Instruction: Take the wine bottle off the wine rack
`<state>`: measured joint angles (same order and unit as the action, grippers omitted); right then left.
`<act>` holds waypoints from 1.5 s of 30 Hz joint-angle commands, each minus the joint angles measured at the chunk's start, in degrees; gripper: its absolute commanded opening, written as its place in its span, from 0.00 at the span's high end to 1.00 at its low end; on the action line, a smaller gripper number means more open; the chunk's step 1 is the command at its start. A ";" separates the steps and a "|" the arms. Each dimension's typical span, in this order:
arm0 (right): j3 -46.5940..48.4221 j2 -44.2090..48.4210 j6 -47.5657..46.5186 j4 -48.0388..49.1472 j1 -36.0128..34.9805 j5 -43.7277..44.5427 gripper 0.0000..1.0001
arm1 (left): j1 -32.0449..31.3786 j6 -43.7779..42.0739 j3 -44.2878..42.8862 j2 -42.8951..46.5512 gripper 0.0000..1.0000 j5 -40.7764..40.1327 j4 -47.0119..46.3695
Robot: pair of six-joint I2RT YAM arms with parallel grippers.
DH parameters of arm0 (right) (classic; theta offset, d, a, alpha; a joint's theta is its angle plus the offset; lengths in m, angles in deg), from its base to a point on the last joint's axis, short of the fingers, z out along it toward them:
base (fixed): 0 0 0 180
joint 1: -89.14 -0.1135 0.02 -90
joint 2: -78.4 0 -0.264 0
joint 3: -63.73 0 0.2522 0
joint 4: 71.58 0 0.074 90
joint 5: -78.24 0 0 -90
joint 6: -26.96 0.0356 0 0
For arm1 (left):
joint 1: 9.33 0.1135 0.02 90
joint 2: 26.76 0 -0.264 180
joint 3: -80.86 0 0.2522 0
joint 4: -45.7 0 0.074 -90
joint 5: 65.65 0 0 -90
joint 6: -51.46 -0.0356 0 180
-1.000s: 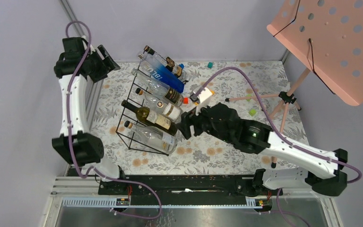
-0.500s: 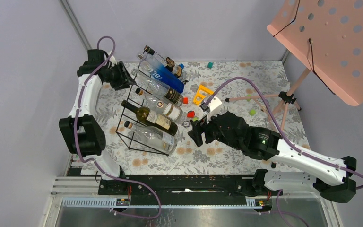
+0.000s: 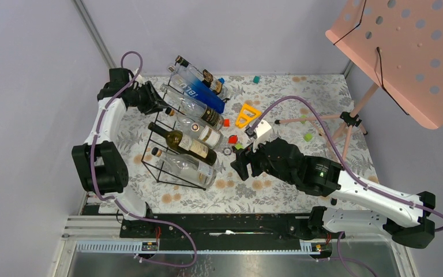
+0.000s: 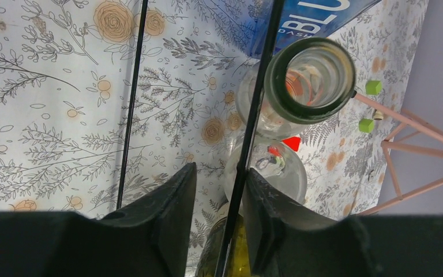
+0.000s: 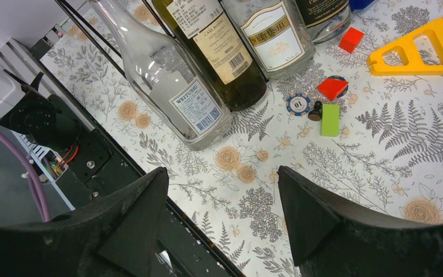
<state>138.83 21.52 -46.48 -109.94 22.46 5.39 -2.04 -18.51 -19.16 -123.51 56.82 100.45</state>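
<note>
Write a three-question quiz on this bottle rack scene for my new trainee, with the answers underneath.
1. True or false: the right gripper is holding a bottle from the wine rack.
2. In the left wrist view, what runs through the left gripper? A, a black wire of the rack. B, a purple cable. C, a bottle cap.
3. What colour is the triangular piece lying to the right of the rack?

Key
1. False: it is open and holds nothing.
2. A.
3. Yellow.
</note>
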 commanded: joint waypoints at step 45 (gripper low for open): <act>-2.49 -0.35 1.53 1.16 0.40 -0.98 0.23 | -3.95 4.66 10.81 5.47 1.00 -4.54 -24.95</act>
<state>136.65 20.80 -45.61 -110.15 22.46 4.91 -5.08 -13.22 -7.01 -116.65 51.03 78.79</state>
